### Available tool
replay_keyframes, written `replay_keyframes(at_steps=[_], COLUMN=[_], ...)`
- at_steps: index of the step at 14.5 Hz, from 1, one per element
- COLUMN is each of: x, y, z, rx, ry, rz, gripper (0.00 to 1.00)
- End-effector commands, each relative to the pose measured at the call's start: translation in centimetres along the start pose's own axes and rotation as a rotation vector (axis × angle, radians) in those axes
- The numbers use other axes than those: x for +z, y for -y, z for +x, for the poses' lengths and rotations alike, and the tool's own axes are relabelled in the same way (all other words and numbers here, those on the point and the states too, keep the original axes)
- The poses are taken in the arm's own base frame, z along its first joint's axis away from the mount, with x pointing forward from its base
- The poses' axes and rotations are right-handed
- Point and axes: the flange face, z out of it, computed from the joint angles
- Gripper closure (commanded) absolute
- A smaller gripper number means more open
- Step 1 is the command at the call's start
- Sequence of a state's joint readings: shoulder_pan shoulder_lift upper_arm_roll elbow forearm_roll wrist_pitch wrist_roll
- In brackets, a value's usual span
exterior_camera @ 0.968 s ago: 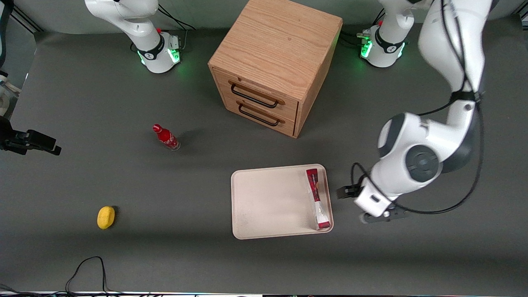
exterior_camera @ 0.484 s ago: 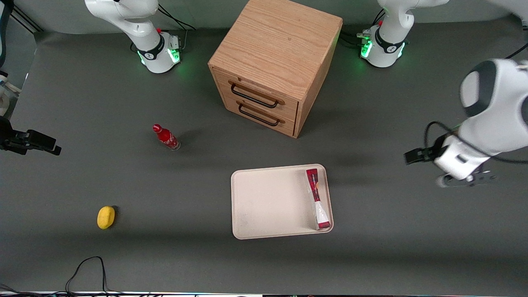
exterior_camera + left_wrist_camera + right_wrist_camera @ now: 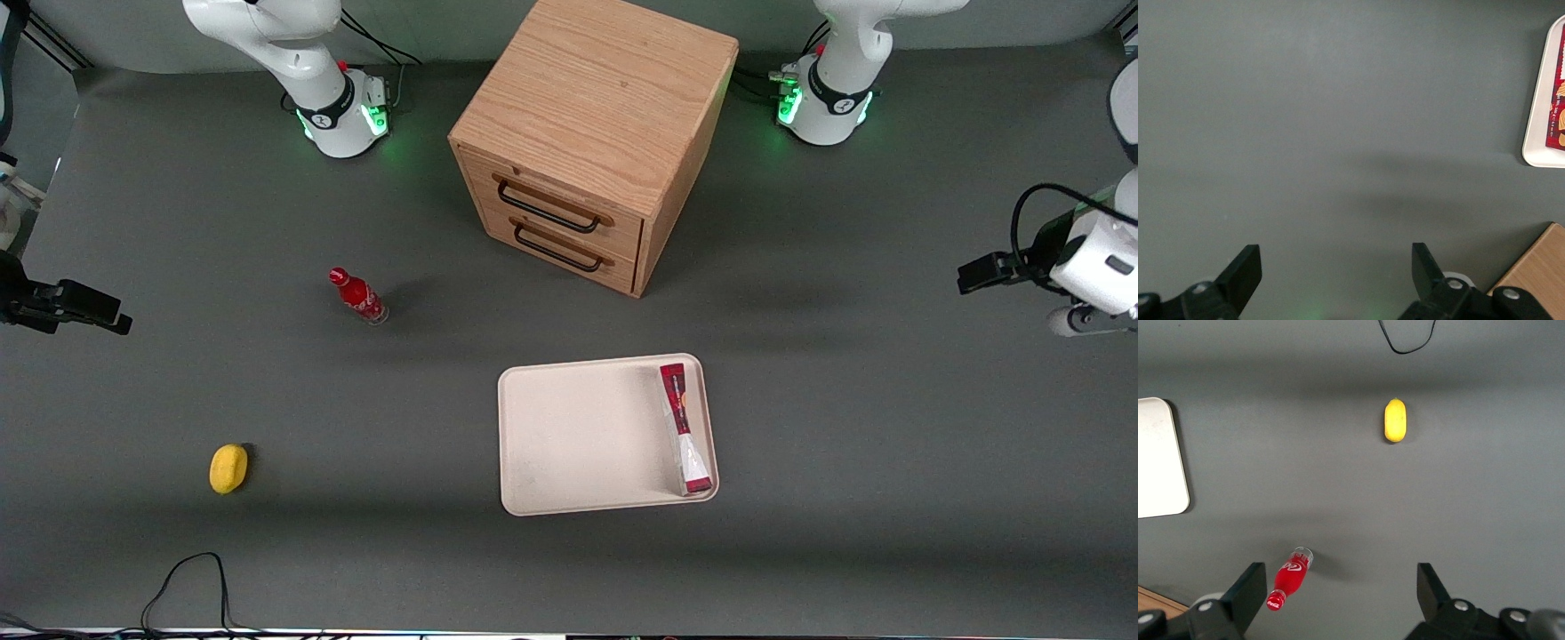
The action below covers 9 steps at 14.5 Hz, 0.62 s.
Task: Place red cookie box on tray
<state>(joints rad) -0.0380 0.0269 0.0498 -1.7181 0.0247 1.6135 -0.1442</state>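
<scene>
Since the box [image 3: 685, 428] already lies inside the tray [image 3: 578, 436], along the rim at the working arm's end, the placing looks done and what is in hand is the retreat. From the front, the gripper [image 3: 1080, 322] hangs above bare table toward the working arm's end, well apart from the tray. The next move seems to call only for parking clear; nothing stands in its way. A wooden drawer cabinet [image 3: 591, 133] stands farther from the camera than the tray, a small red bottle [image 3: 357, 296] is upright toward the parked arm's end, and a lemon [image 3: 228, 468] lies farther that way still, all well apart from the tray.

At the left wrist, the fingers [image 3: 1245, 273] are spread wide with nothing between them, over grey table. A corner of the tray [image 3: 1538, 143] shows with the box [image 3: 1558, 100] resting in it, and a corner of the cabinet [image 3: 1538, 273] shows as well.

At the right wrist, the bottle [image 3: 1290, 580], the lemon [image 3: 1395, 420] and a tray corner [image 3: 1161, 457] appear, with a black cable [image 3: 1405, 340] near the lemon.
</scene>
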Motion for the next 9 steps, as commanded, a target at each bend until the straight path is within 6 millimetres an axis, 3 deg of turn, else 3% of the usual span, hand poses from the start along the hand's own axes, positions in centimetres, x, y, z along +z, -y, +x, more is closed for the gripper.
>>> replay_keyframes(at_steps=[1,2,4,5,9], x=[-1.4,-2.1,-4.2,-4.7,-4.5], y=[0.5,0.5,-1.5,-0.7,-0.3], z=[-1.9,-1.9,-2.4,-2.0,-1.5], rx=[-0.076,-0.080,-0.043,-0.060,-0.068], ry=[0.028,0.021,0.012,0.022,0.038], rz=[0.019,0.009,0.014,0.006,-0.024], gripper=[0.00,0.00,0.00,0.00,0.00])
